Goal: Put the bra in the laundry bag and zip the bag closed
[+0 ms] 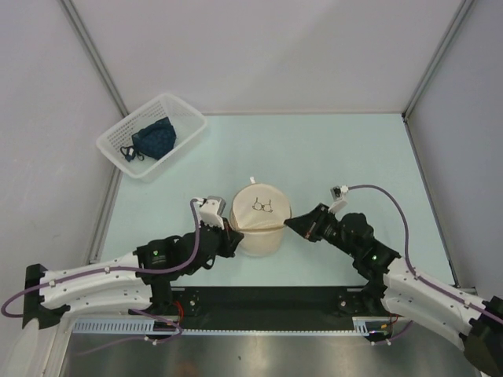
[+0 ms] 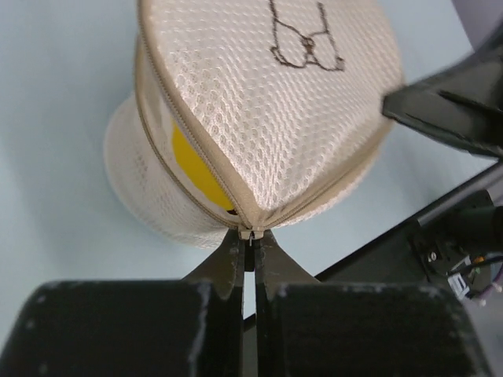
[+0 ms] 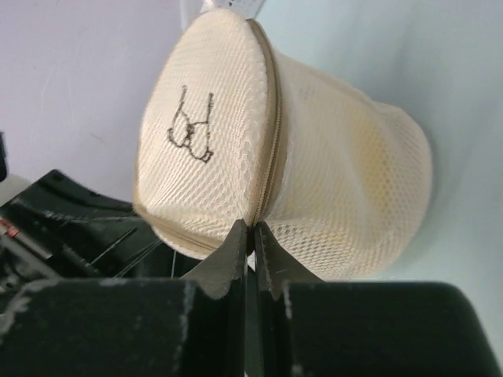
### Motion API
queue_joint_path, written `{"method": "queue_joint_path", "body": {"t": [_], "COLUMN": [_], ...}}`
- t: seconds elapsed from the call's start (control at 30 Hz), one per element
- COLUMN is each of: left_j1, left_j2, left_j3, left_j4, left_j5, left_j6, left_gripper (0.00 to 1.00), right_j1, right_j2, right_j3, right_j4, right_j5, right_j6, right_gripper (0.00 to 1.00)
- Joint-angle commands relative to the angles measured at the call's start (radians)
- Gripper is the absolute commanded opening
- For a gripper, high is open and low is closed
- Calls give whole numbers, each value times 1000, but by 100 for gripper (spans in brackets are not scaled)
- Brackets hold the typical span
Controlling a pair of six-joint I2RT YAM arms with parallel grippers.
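Note:
The laundry bag (image 1: 262, 218), a cream mesh drum with a bra drawing on its lid, stands between both arms. In the left wrist view the lid (image 2: 267, 102) is partly unzipped, and the yellow bra (image 2: 196, 169) shows through the gap inside the laundry bag (image 2: 149, 181). My left gripper (image 2: 251, 236) is shut on the small zip pull at the bag's near-left edge (image 1: 233, 236). My right gripper (image 3: 253, 229) is shut on the zip seam of the laundry bag (image 3: 346, 181), at its right side (image 1: 289, 224).
A white slatted basket (image 1: 187, 118) holding a dark blue garment (image 1: 153, 140) sits at the back left. Grey walls enclose the pale green table (image 1: 354, 157). The black strip with the arm bases (image 1: 267, 302) runs along the near edge.

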Motion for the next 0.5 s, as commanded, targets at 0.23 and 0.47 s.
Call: {"method": "queue_joint_path", "body": {"t": [0.23, 0.47], "left_j1": [29, 28], "left_j2": [4, 210], "left_j3": [-105, -48], "left_j4": [344, 321], "left_j5": [295, 148], "left_j6": [204, 29], "left_gripper": [0, 0], "right_j1": [-298, -116], "right_j2": [479, 339], "right_j3": [412, 438], "right_j4": [-152, -528], "right_j5": [-362, -49], "right_j6": [-335, -153], "right_gripper": [25, 75]}}
